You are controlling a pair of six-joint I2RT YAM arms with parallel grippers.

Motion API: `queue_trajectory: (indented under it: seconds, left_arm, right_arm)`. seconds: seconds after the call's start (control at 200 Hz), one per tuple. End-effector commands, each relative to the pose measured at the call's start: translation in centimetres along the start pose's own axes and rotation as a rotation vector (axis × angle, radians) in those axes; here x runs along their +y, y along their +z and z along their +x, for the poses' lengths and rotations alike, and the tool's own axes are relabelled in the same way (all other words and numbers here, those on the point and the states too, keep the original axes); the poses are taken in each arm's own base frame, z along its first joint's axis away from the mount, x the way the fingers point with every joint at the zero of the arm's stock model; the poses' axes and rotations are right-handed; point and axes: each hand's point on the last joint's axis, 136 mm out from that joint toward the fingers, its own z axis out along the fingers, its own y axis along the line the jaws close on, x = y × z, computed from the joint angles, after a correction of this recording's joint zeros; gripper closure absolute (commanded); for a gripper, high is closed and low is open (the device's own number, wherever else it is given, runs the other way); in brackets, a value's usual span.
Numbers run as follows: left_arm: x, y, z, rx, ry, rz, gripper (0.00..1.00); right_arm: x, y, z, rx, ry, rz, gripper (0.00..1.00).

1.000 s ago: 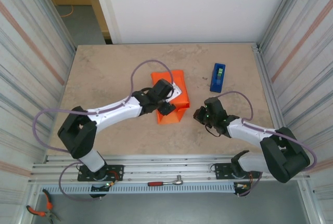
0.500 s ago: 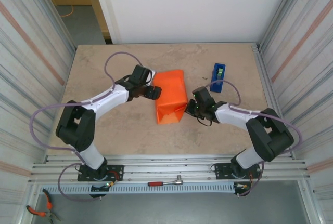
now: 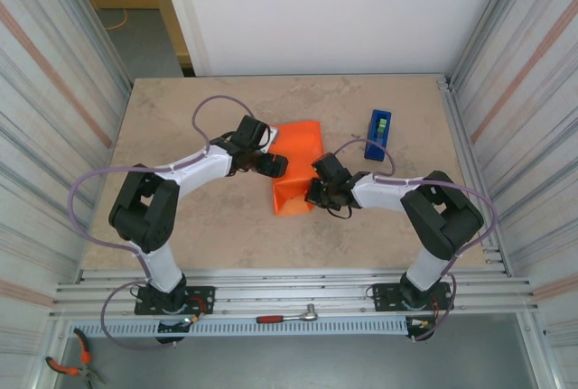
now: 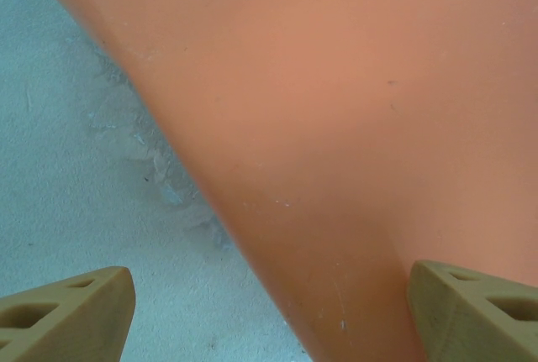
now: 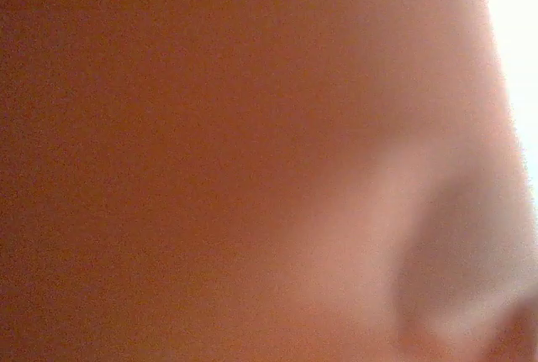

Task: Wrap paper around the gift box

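The orange paper (image 3: pixel 298 147) lies folded into a mound at mid-table, and the pink gift box is hidden beneath it. My left gripper (image 3: pixel 274 165) is at the paper's left edge. In the left wrist view its tan fingers (image 4: pixel 74 313) stand wide apart and open. The paper (image 4: pixel 336 110) slopes down between them, with its edge resting on the tabletop (image 4: pixel 76 169). My right gripper (image 3: pixel 314 193) is pushed against the paper's lower right side. The right wrist view is a close orange blur of paper (image 5: pixel 210 144), so the fingers are hidden there.
A blue tape dispenser (image 3: pixel 378 134) stands at the back right of the beige table (image 3: pixel 181 118). Corrugated metal walls close in both sides. A ratchet tool (image 3: pixel 287 318) lies on the front rail and pliers (image 3: pixel 68 366) at the bottom left.
The left gripper pulled off the top of the paper, swung left, then came back to its left edge. The right gripper travelled left until it pressed into the paper's lower right side.
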Motion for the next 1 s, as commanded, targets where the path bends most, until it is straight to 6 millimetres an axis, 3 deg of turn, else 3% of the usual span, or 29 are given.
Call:
queue_trajectory:
  seconds: [0.0,0.12,0.291,0.411,0.556,0.737,0.997]
  left_arm:
    - [-0.9,0.5,0.6,0.037,0.024,0.026,0.15]
    - [-0.7,-0.1,0.1,0.022,0.030,0.011,0.15]
    - [-0.2,-1.8,-1.6,-0.025,0.027,-0.005,0.14]
    - [0.7,-3.1,-2.5,-0.062,0.011,-0.021,0.12]
    - [1.3,-3.2,-2.0,-0.056,-0.012,-0.023,0.12]
    - [1.0,-2.0,-0.7,-0.018,-0.016,0.004,0.12]
    - [-0.1,-0.7,-0.1,0.012,0.010,0.035,0.12]
  right_arm:
    - [0.5,-1.0,-0.2,-0.019,-0.015,-0.031,1.00]
    - [0.3,-2.9,-0.4,-0.063,-0.013,-0.063,1.00]
    - [-2.3,-5.3,-1.0,-0.127,0.028,-0.069,1.00]
    - [-4.2,-6.1,-1.5,-0.112,0.085,-0.101,1.00]
    - [-6.3,-6.7,-2.2,-0.094,0.086,-0.016,1.00]
    - [-4.9,-5.8,-3.1,-0.050,0.055,-0.021,1.00]
    - [-0.9,-3.4,-3.3,0.005,-0.014,-0.052,1.00]
